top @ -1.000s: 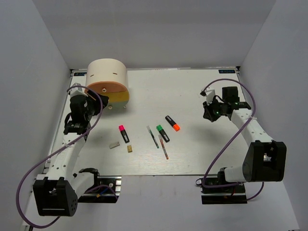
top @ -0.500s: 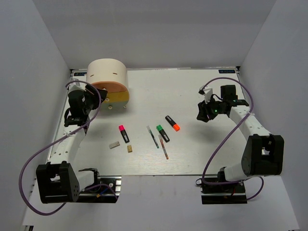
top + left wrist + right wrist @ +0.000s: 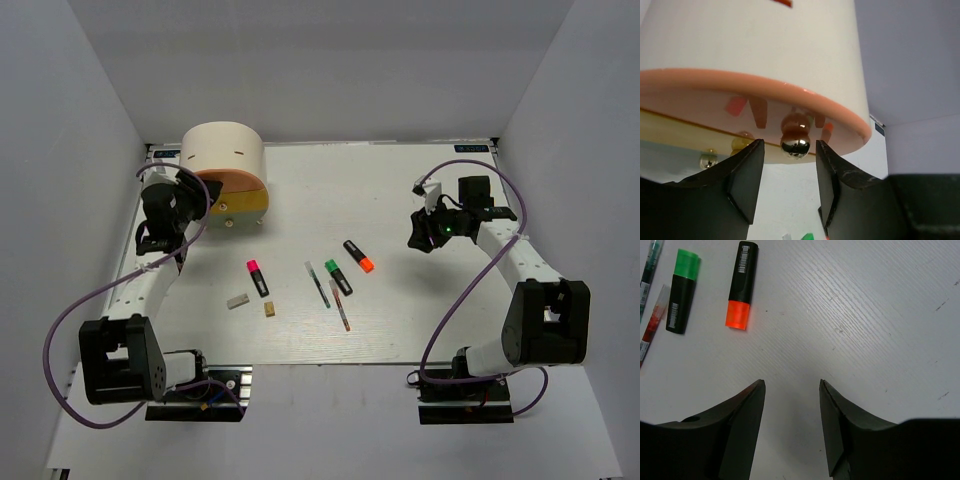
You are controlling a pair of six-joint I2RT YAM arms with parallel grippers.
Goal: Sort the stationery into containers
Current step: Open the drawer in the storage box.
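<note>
The containers are a cream drum [image 3: 224, 152] with an orange tray [image 3: 236, 185] and a yellow tray [image 3: 248, 207] at the table's far left. My left gripper [image 3: 196, 192] is open at the orange tray [image 3: 740, 100]; its shiny knob [image 3: 795, 144] sits between the fingertips with a gap on each side [image 3: 789, 146]. The stationery lies mid-table: pink highlighter [image 3: 257, 276], green highlighter [image 3: 337, 275], orange highlighter [image 3: 358, 256], two thin pens [image 3: 317, 283] [image 3: 340, 305], grey block [image 3: 237, 300], tan block [image 3: 269, 309]. My right gripper [image 3: 417, 241] hovers open and empty [image 3: 791, 386] right of the orange highlighter [image 3: 740, 285].
White walls close in the table on the left, back and right. The right wrist view shows the green and orange highlighters and pen ends [image 3: 652, 315] at its upper left, bare white table [image 3: 865, 315] elsewhere. More small knobs [image 3: 707, 160] show on and below the yellow tray.
The left gripper has moved up to the drum and its jaws have narrowed around the orange tray's knob. The right gripper has opened and shifted slightly left.
</note>
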